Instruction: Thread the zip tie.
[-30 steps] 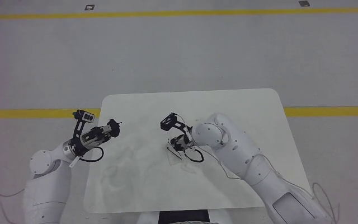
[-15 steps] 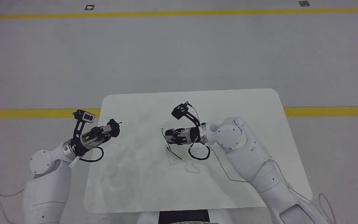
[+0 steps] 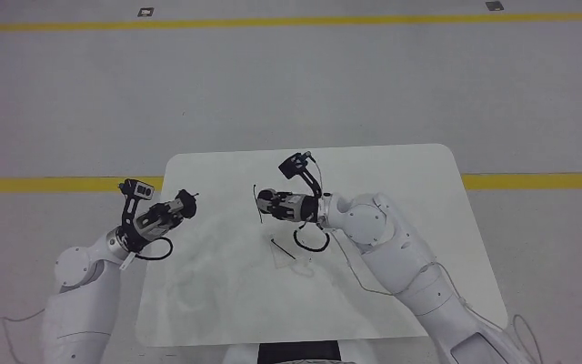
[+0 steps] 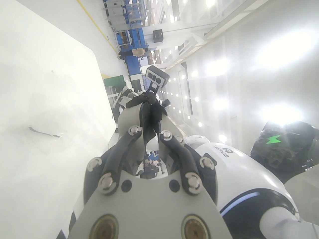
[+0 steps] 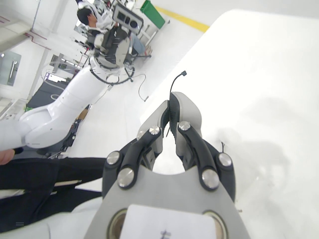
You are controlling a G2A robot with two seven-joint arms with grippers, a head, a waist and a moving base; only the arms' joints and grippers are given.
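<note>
The zip tie (image 3: 255, 202), a thin black strip, is pinched in the right gripper (image 3: 265, 202) above the table (image 3: 409, 182), a little left of the table's middle and in its far half. The jaws are clamped on the strip partway along its length. In the right wrist view the zip tie (image 5: 174, 80) curves out past the fingertips and ends in its small square head, and a short stretch of it shows behind the pads, inside the right gripper (image 5: 170, 104). From above, the strip stands out at the jaws as a slim arc running far to near.

A second zip tie (image 3: 283, 247) lies flat on the table just near of the right gripper, slanting from far left to near right and apart from the held one. The left wrist view shows the second zip tie (image 4: 44, 133) as a dark sliver on the white table (image 4: 37, 50).

The left gripper (image 3: 188, 204) hangs just inside the table's left edge, well apart from the right gripper and both ties. In its own wrist view the left gripper (image 4: 147, 103) has its jaws together, the black-covered tips meeting. I cannot tell whether anything sits between them.

The table is white with rounded corners, and its surface (image 5: 261, 50) spreads beneath the right gripper. A yellow line (image 3: 518, 180) crosses the pale floor on either side of it.
</note>
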